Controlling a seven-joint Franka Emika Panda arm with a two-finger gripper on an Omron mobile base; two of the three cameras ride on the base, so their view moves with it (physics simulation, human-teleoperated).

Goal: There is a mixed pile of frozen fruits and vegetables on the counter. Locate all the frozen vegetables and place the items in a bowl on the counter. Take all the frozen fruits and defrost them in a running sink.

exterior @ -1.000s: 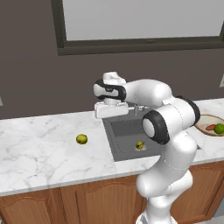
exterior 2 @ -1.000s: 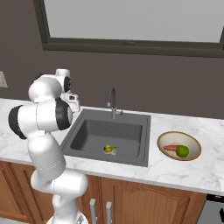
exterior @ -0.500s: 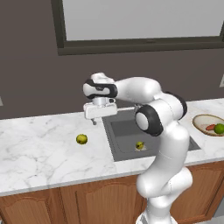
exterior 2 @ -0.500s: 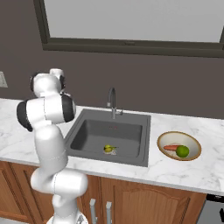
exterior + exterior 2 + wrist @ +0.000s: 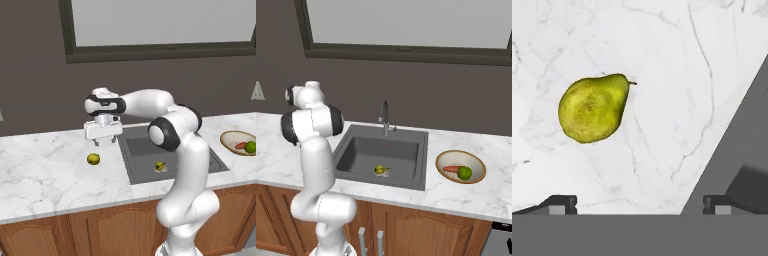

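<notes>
A wide window with a dark grey frame (image 5: 406, 52) and a pale, blank pane is set in the dark brown-grey wall (image 5: 40, 90) behind the worktop. At the left edge of the right base view a small pale plate (image 5: 259, 91) sits on that wall, possibly a socket or switch. At the lower right corner a dark appliance top (image 5: 503, 237) shows, too cropped to identify.

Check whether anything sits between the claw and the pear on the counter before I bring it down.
Nothing visible does. The open claw hangs above the pear, which lies alone on bare marble counter left of the sink.
</notes>
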